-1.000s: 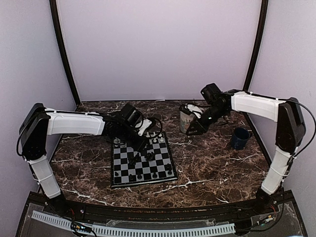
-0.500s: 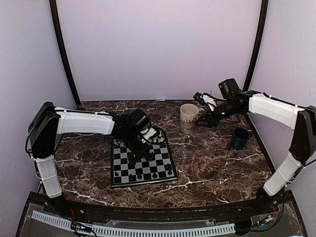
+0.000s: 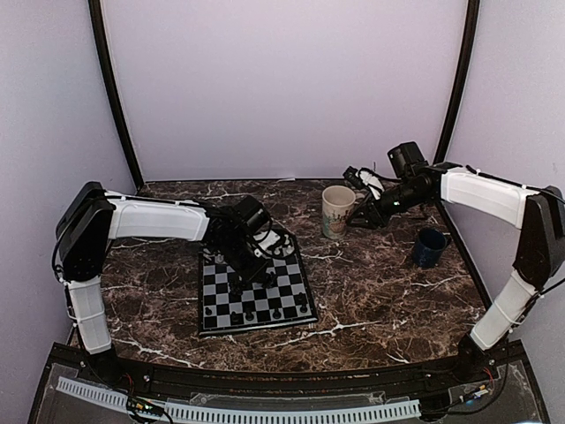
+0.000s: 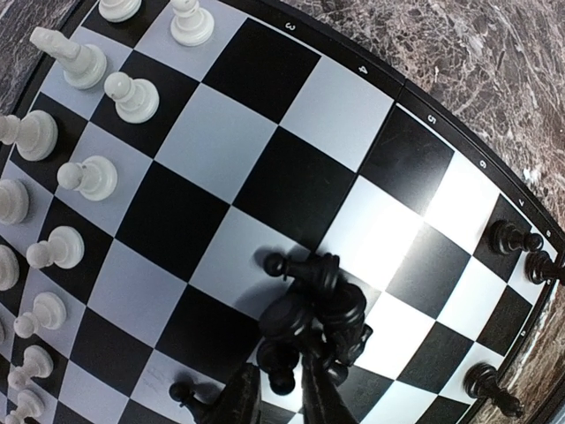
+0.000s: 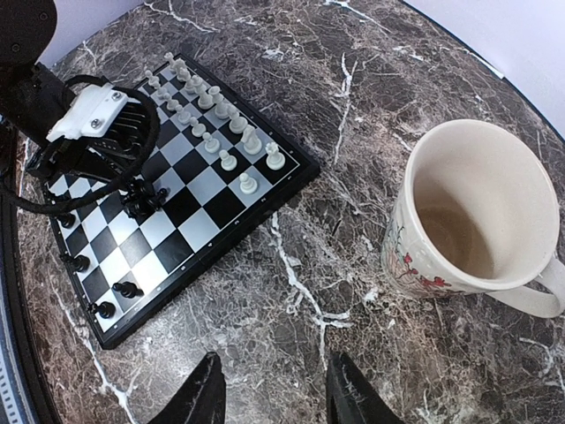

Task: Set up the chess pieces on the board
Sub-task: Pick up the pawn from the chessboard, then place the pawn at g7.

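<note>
Left gripper (image 4: 278,369): fingers set narrow, straddling one black piece; real grip impossible to tell.
Right gripper (image 5: 275,360): parted, empty, hovering over marble tabletop (image 5: 291,265).
Board (image 4: 229,146): directly beneath left fingers; ahead-left of right gripper.
Cream mug (image 5: 415,256): upright, ahead-right of right gripper.
White pieces (image 4: 88,177): ranked along edge far left of left fingertips.
Black heap (image 4: 318,305): tumbled just ahead of left fingertips.
Advice: pinch single piece only, lift straight up clear of neighbours, carry right toward black's edge.
</note>
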Available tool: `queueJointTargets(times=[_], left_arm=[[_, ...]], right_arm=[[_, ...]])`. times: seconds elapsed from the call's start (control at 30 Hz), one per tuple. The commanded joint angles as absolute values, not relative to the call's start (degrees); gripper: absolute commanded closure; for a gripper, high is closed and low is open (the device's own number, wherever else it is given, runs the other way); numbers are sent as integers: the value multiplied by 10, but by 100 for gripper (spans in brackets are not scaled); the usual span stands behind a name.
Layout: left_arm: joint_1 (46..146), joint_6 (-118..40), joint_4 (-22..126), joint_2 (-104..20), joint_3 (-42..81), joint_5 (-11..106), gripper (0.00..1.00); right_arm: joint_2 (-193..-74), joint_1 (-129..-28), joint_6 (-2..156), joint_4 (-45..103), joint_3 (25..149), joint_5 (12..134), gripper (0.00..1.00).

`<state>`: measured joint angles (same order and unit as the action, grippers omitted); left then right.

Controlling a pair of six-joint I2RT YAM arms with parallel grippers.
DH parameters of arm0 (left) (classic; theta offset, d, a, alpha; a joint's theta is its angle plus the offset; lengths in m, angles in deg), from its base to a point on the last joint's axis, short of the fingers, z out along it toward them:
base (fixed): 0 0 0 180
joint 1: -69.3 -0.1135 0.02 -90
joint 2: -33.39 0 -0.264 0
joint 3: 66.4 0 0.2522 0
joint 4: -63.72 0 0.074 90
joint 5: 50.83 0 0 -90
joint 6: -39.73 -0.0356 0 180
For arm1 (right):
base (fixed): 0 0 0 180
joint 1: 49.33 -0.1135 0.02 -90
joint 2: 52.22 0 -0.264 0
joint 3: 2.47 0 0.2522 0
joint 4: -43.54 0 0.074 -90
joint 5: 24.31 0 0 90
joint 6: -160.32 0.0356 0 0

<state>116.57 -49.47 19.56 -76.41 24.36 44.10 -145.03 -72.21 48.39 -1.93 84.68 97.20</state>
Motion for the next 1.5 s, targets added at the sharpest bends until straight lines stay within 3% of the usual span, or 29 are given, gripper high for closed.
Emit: queueJointTargets(times=[0.0, 0.4, 0.8, 1.47], left_arm=[[1169, -492, 188, -771, 266, 438, 83], [1169, -492, 165, -736, 256, 431, 96], [1184, -546, 241, -638, 197, 527, 95], [1237, -637, 193, -757, 292, 562, 94]], right_arm=[[-1445, -723, 490, -6, 849, 979, 60], [-1444, -723, 492, -5, 848, 983, 60], [-1450, -723, 494, -6, 853, 989, 60], [-1392, -703, 486, 10, 793, 958, 60]])
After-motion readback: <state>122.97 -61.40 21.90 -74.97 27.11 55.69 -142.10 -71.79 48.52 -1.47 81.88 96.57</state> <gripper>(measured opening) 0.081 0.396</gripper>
